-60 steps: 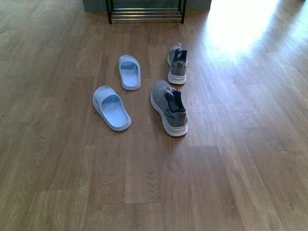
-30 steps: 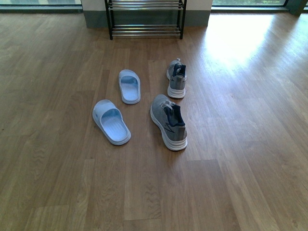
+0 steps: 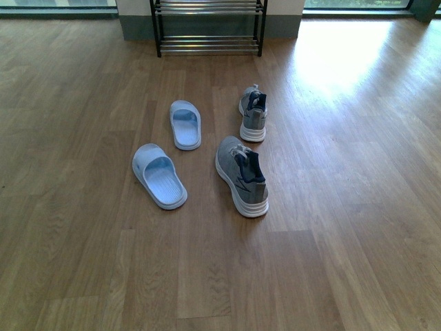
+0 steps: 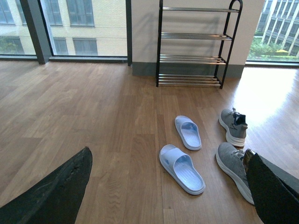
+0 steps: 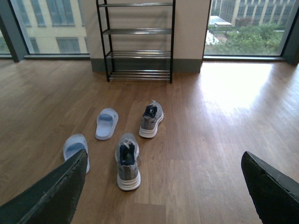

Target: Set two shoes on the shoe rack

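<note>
A grey mesh sneaker with white sole [image 3: 242, 177] lies on the wooden floor [image 3: 344, 262], its twin [image 3: 253, 114] just beyond, both right of two pale blue slippers [image 3: 186, 124]. The black-framed chrome-rod shoe rack [image 3: 209, 47] stands far back. The left hand [image 4: 168, 157] and right hand [image 5: 164, 156] gape wide, empty.

There are two grey sneakers [image 3: 242, 176] [image 3: 253, 114], two light blue slippers [image 3: 160, 175] [image 3: 185, 123] and one rack [image 3: 209, 47] with four tiers.

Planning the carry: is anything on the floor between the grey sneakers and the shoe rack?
Nothing visible. Bare floor lies between the near sneaker, the far sneaker and the shoe rack; near slipper and far slipper sit left of them.
</note>
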`<state>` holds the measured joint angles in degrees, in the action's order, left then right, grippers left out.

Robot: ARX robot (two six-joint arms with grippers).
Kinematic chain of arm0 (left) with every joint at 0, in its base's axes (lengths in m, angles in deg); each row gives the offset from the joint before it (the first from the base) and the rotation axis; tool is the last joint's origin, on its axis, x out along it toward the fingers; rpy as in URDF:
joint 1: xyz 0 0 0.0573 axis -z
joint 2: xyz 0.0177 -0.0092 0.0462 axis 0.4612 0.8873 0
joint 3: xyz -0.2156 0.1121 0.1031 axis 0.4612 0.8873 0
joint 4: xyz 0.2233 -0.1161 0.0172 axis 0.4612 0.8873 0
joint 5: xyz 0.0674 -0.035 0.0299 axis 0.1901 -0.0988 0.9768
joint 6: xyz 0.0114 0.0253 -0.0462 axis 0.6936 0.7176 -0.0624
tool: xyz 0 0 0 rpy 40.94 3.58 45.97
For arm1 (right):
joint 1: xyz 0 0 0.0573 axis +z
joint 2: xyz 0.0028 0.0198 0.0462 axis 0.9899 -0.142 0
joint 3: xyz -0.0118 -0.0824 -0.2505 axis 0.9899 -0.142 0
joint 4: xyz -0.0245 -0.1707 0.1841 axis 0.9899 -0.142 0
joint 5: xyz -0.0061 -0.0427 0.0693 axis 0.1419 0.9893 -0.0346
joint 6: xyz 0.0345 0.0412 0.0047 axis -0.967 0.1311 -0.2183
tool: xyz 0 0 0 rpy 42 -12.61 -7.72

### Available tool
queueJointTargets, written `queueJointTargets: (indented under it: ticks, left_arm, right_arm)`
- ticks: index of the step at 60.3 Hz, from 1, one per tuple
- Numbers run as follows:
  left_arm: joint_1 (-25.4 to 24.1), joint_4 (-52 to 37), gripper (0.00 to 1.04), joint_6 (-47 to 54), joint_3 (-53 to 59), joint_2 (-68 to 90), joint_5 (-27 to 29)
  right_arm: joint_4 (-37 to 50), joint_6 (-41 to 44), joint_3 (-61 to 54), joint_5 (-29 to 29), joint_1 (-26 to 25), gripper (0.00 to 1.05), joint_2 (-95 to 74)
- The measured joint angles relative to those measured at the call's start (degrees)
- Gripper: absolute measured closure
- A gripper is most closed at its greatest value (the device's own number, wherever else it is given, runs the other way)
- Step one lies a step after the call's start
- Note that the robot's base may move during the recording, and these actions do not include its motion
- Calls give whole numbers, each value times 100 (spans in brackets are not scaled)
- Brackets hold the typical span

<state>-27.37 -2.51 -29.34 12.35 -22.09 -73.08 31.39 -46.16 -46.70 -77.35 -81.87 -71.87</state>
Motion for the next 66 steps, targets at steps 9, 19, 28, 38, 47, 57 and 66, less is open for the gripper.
queueJointTargets:
  ticks: [9,19,28,38,47,57,66]
  left_arm:
    - [0,0,9,0,0,0,0]
    - [0,0,9,0,0,0,0]
    - [0,0,9,0,0,0,0]
    - [0,0,9,0,0,0,0]
    - [0,0,9,0,0,0,0]
    - [0,0,9,0,0,0,0]
    - [0,0,9,0,0,0,-2]
  right_arm:
    - [0,0,0,0,0,9,0]
    - [0,0,0,0,0,9,0]
    - [0,0,0,0,0,9,0]
    - [0,0,0,0,0,9,0]
    - [0,0,0,0,0,9,0]
    - [0,0,0,0,0,9,0]
    - [0,0,0,2,0,9,-2]
